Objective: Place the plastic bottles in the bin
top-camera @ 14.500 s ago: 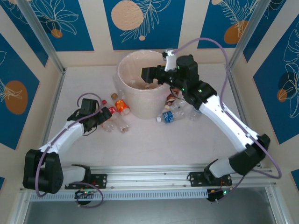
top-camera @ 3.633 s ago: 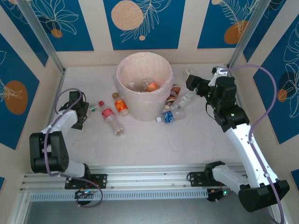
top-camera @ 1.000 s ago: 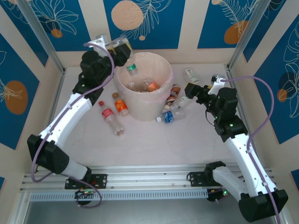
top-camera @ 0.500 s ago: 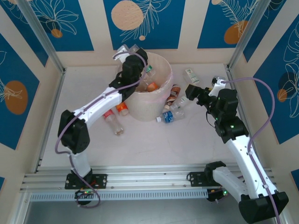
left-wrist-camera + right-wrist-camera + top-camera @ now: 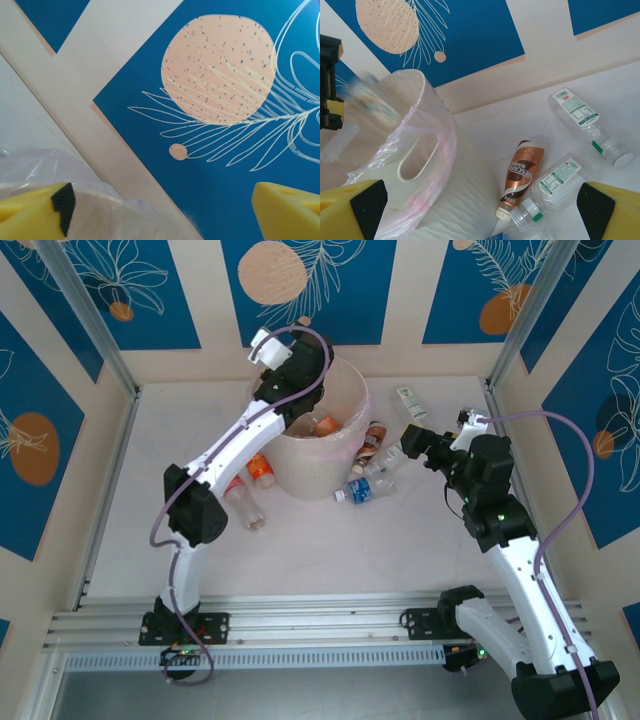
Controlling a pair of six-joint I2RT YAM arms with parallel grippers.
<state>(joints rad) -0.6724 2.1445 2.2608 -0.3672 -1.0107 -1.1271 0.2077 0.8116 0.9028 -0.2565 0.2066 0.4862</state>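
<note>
On the white table [image 5: 520,122] lies a NESCAFE bottle [image 5: 522,175]; left pincer [image 5: 160,210], right pincer [image 5: 480,209] both released.

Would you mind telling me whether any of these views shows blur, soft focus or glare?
Right wrist view: a bottle at the mouth of the bin is smeared by motion; the brown bottle beside it is sharp. Left wrist view: the wall pattern is crisp, the near yellow fingers and the liner soft. Top external view: even light, faint shadows, no glare on the table.
</note>
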